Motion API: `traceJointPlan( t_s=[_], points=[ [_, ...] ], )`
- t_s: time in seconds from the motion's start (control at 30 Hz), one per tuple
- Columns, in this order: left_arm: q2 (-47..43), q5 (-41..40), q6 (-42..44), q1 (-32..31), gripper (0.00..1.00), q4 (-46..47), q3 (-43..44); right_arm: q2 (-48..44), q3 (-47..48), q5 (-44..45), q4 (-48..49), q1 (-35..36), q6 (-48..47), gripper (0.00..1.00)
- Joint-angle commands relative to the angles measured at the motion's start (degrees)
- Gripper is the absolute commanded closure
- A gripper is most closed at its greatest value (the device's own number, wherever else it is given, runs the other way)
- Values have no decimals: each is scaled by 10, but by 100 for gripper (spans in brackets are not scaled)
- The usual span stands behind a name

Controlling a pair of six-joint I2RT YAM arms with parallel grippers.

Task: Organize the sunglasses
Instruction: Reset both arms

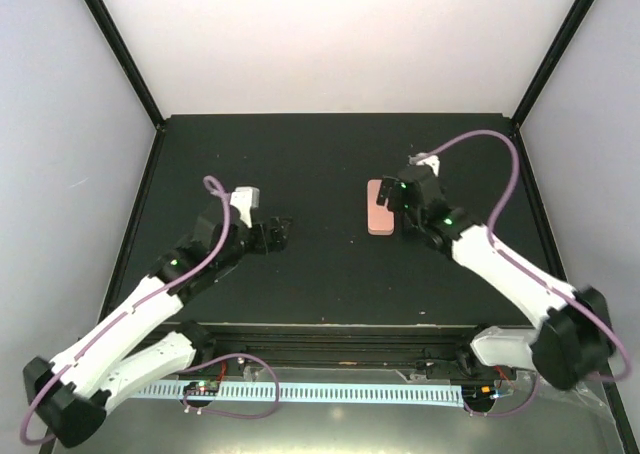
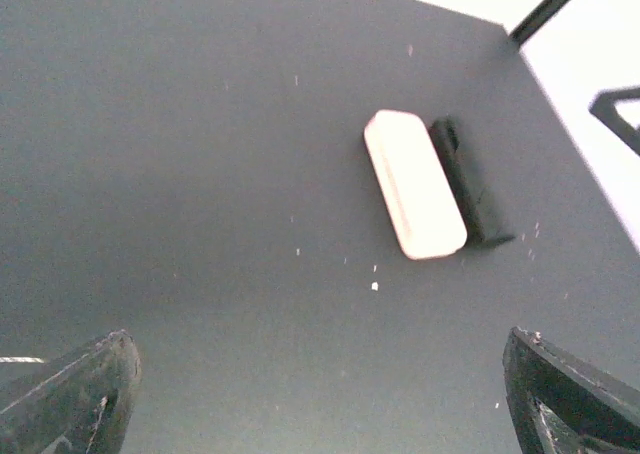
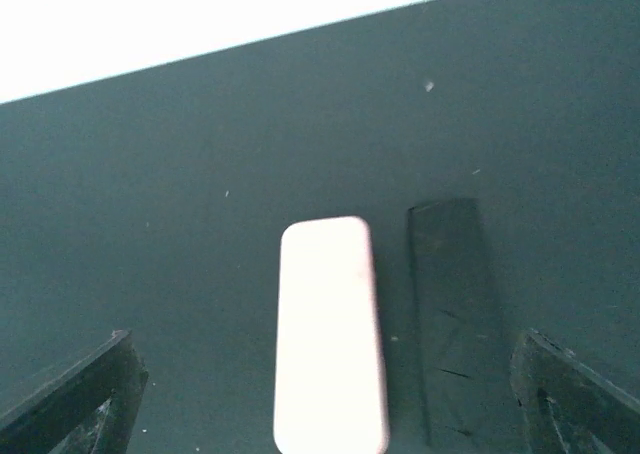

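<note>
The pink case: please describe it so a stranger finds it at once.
On the dark matte table, look a little right of its middle. There lies a flat oblong pink case with rounded corners. Its only neighbour, a black oblong case alongside it, nearly blends into the table, while the pink one stands out brightly.

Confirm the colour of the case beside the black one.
Pink; the case shows truest in the top view, wrist views wash it out.
</note>
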Motion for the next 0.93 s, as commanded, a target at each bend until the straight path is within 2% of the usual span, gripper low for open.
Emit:
traceJointPlan(
  t_s=[0.0,0.17,0.33,0.57,0.9],
  points=[
    [-81,-69,29,5,1,-73,50,-135,-52,62,-64,-1,-37,0],
    [-164,-96,79,6,1,-120,90,-316,-93,78,-124,-1,-37,0],
    [-216,-150,116,6,1,-160,119,-416,-72,122,-231,-1,-24,0],
    [-261,-192,163,6,1,-174,118,-514,-50,193,-304,-1,-26,0],
    [-278,-191,176,6,1,-176,114,-564,-56,215,-304,-1,-27,0]
  ],
)
